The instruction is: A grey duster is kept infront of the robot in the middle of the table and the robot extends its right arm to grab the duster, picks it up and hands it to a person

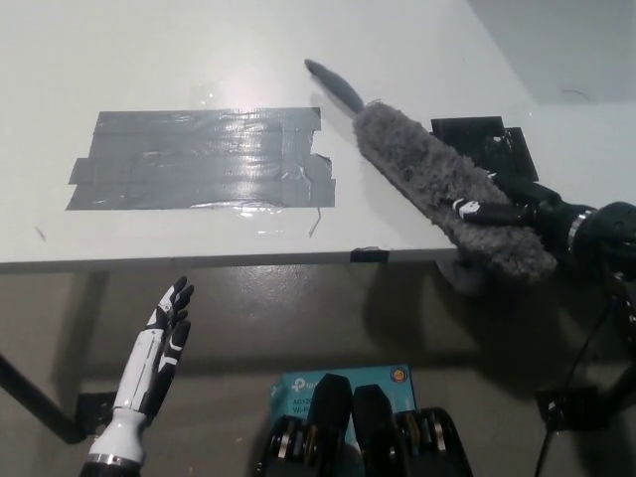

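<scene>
The grey duster (427, 171) has a long fluffy head and a thin dark handle (334, 83) pointing up and left over the white table (199, 60). My black right hand (509, 211) is shut on the fluffy end near the table's right front corner, holding the duster at a slant. Its fingers are partly buried in the fluff. Below the table edge at lower left, my white left hand (159, 343) rests open, far from the duster.
A patch of grey tape (199, 159) covers the left front part of the table. A black flat piece (482, 139) lies on the table's right side behind the duster. A blue box (338, 383) sits on the floor below.
</scene>
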Controlling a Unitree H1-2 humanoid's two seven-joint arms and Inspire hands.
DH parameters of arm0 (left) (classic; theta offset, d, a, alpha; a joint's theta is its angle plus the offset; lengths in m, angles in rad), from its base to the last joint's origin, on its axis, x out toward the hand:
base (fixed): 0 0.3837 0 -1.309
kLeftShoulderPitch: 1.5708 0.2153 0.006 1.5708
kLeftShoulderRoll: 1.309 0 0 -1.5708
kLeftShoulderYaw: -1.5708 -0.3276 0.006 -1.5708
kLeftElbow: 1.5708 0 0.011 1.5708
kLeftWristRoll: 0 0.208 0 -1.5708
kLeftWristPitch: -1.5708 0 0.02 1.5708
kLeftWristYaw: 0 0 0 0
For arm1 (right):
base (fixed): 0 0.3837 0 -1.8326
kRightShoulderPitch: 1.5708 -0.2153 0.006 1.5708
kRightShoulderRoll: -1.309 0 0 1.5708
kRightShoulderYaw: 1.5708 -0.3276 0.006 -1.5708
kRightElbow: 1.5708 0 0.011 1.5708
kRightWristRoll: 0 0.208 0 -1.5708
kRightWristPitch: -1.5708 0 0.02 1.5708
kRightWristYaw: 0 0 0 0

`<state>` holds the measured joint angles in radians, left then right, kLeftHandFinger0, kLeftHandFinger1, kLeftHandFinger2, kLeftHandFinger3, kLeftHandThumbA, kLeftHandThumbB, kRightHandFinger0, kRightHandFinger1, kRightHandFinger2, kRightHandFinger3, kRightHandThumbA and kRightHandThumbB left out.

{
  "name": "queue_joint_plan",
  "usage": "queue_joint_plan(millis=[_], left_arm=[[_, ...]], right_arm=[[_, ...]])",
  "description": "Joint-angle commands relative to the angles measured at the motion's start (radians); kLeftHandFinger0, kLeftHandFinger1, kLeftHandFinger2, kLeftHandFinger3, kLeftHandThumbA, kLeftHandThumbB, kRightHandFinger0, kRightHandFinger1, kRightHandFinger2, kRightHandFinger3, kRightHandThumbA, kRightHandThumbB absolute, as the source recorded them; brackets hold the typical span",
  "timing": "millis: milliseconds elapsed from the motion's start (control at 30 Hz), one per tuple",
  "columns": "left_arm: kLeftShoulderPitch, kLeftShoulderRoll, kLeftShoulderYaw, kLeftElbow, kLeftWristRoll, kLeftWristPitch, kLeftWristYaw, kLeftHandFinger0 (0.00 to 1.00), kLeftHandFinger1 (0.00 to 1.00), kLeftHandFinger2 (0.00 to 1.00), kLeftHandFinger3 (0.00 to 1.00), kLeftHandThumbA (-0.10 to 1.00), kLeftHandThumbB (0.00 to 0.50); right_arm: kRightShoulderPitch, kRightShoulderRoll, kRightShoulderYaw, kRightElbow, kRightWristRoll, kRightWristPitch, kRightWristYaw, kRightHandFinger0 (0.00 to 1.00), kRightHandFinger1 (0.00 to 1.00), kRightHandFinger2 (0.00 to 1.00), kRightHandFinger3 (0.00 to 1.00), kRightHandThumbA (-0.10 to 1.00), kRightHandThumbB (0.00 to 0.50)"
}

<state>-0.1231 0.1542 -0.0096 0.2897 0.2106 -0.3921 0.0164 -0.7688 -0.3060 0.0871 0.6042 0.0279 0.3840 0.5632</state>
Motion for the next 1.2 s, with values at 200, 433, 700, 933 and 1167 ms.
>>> queue_joint_plan(millis=[200, 433, 700, 933, 1167], left_arm=[[-0.021, 0.009, -0.001, -0.027, 0.002, -0.033, 0.012, 1.0, 1.0, 1.0, 1.0, 1.0, 0.249], [-0.019, 0.012, 0.002, -0.02, -0.002, -0.047, 0.014, 1.0, 1.0, 1.0, 1.0, 1.0, 0.237], [-0.007, 0.006, 0.004, -0.031, -0.002, -0.041, 0.018, 1.0, 1.0, 1.0, 1.0, 1.0, 0.237], [-0.015, 0.01, 0.004, -0.021, 0.002, -0.06, 0.022, 1.0, 1.0, 1.0, 1.0, 1.0, 0.227], [-0.01, 0.01, 0.005, -0.024, -0.005, -0.055, 0.017, 1.0, 1.0, 1.0, 1.0, 1.0, 0.231]], right_arm=[[0.162, 0.019, 0.053, -0.417, 0.914, 0.086, -0.235, 0.0, 0.43, 0.85, 1.0, -0.1, 0.131], [0.247, 0.089, 0.004, -0.55, 1.082, 0.086, -0.342, 0.0, 0.44, 0.84, 1.0, -0.1, 0.141], [0.337, 0.223, -0.088, -0.652, 1.139, 0.086, -0.365, 0.0, 0.38, 0.83, 1.0, -0.1, 0.138], [0.385, 0.272, -0.11, -0.713, 1.172, 0.086, -0.41, 0.0, 0.34, 0.84, 1.0, -0.1, 0.13], [0.414, 0.268, -0.112, -0.739, 1.2, 0.086, -0.436, 0.0, 0.27, 0.82, 1.0, -0.1, 0.122]])
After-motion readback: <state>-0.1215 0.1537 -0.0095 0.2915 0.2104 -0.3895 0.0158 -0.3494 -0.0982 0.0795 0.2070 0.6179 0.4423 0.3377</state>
